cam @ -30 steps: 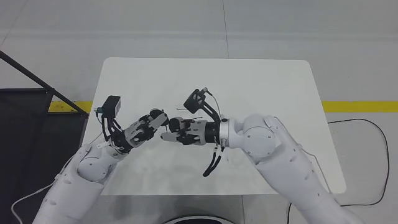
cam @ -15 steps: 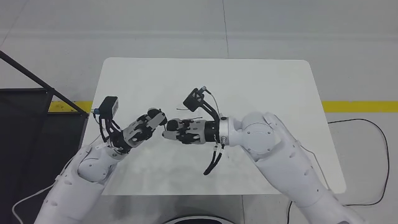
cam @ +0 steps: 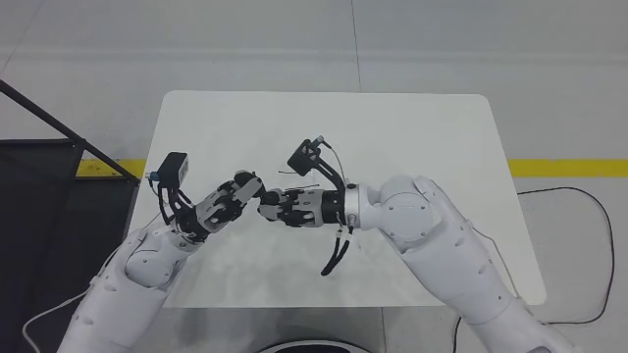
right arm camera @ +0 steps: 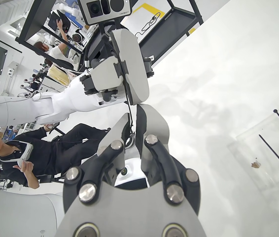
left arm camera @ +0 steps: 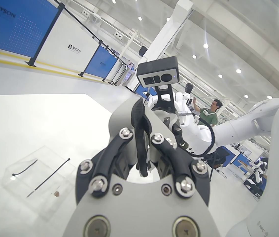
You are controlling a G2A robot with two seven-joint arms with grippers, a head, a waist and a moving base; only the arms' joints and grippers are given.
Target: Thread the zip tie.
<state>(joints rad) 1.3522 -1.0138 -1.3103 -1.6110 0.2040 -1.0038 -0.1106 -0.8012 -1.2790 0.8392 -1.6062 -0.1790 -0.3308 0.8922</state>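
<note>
Above the left-middle of the white table (cam: 412,137), my two grippers meet tip to tip. A thin black zip tie (right arm camera: 129,110) runs as a short strand between them. My left gripper (cam: 252,185) is shut, and the strand comes out from between its grey fingertips (right arm camera: 139,92). In its own wrist view the left gripper (left arm camera: 139,107) has its black pads pressed together. My right gripper (right arm camera: 135,118) sits just beneath, closing on the strand's other end. The part of the tie inside the left grip is hidden.
A clear shallow tray (left arm camera: 38,206) lies on the table beyond the grippers. It holds a straight black zip tie (left arm camera: 48,178) and a curved one (left arm camera: 25,169). The right wrist view shows the clear tray (right arm camera: 265,173) with loose ties (right arm camera: 276,155).
My right gripper has shifted slightly up and toward the left gripper, closing the small gap between the fingertips. The left arm has barely moved.
</note>
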